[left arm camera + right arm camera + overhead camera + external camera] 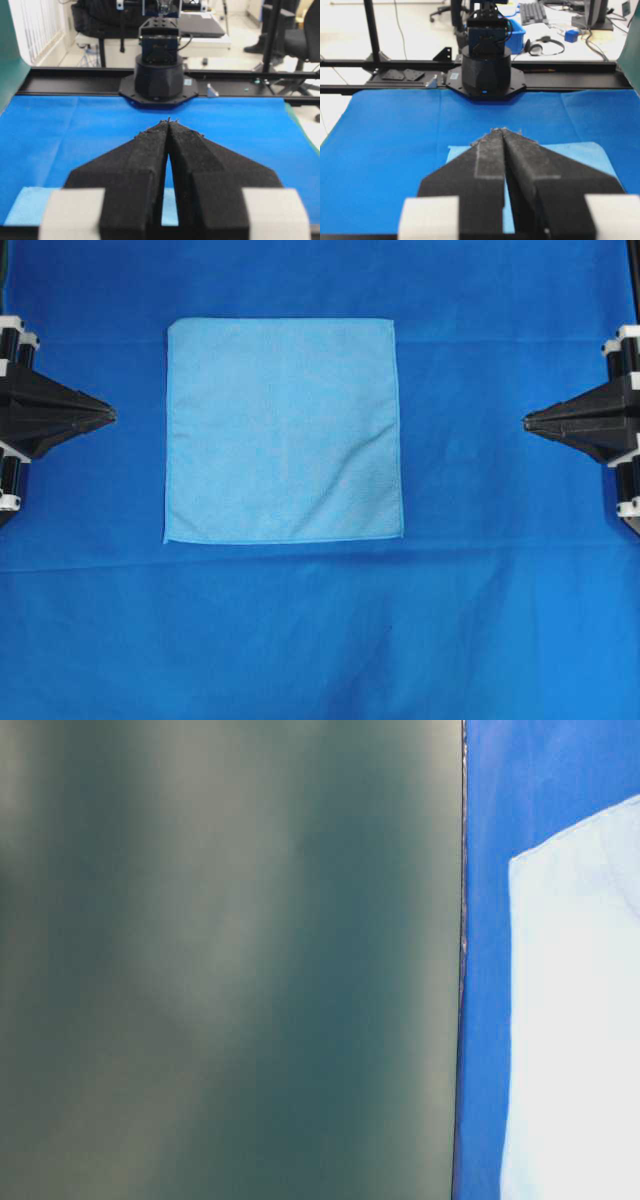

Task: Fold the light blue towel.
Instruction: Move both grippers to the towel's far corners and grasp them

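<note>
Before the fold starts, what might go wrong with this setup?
1. The light blue towel lies flat on the dark blue sheet, so a pinch at its hem might catch the sheet too.
2. The left gripper and right gripper are both shut and away from the towel; each must open before it descends.
3. The table-level view is mostly blocked, so little can be checked there.

Left gripper [110,416] and right gripper [529,421] level, tips pressed together, facing inward from opposite sides, seemingly holding nothing.
</note>
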Controlling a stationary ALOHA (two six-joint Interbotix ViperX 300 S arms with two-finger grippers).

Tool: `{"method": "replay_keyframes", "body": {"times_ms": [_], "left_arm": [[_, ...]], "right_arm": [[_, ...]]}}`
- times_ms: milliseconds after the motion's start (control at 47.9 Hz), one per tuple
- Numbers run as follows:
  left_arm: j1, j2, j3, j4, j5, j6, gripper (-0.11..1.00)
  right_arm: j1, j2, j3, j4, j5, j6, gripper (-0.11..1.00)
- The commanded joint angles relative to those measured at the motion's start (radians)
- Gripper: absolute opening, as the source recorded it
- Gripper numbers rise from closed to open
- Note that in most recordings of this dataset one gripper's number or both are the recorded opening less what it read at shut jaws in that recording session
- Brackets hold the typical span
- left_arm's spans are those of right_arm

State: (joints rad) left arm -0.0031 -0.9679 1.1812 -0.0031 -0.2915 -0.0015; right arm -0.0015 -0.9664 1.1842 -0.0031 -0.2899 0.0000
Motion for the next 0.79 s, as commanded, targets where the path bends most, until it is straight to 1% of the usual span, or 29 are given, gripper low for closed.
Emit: {"method": "replay_keyframes", "body": {"times_ms": [0, 104, 292, 439, 543, 606, 647, 689, 731, 773], "left_arm": [[0.020, 0.029, -0.014, -0.031, 0.012, -0.012, 0.00], [0.051, 0.044, -0.012, -0.031, 0.015, -0.014, 0.00], [0.147, 0.117, -0.003, -0.037, 0.018, -0.015, 0.00], [0.229, 0.221, -0.006, -0.037, 0.018, -0.026, 0.00], [0.284, 0.308, -0.014, -0.035, 0.020, -0.043, 0.00], [0.308, 0.356, -0.017, -0.037, 0.015, -0.048, 0.01], [0.324, 0.387, -0.017, -0.035, 0.011, -0.049, 0.03], [0.341, 0.416, -0.018, -0.037, 0.005, -0.048, 0.09], [0.362, 0.456, -0.018, -0.037, -0.006, -0.048, 0.17], [0.380, 0.488, -0.020, -0.037, -0.018, -0.048, 0.28]], "right_arm": [[-0.011, 0.012, -0.034, 0.005, -0.008, 0.003, 0.00], [-0.069, 0.037, -0.051, 0.012, 0.032, 0.017, 0.00], [-0.224, 0.133, -0.083, 0.026, 0.118, 0.034, 0.00], [-0.333, 0.259, -0.095, 0.026, 0.138, 0.038, 0.00], [-0.394, 0.370, -0.117, 0.025, 0.138, 0.037, 0.00], [-0.417, 0.433, -0.137, 0.023, 0.138, 0.035, 0.00], [-0.430, 0.474, -0.152, 0.021, 0.140, 0.032, 0.01], [-0.440, 0.515, -0.170, 0.020, 0.138, 0.029, 0.01], [-0.451, 0.558, -0.187, 0.017, 0.137, 0.026, 0.02], [-0.465, 0.614, -0.210, 0.008, 0.137, 0.023, 0.08]]}}
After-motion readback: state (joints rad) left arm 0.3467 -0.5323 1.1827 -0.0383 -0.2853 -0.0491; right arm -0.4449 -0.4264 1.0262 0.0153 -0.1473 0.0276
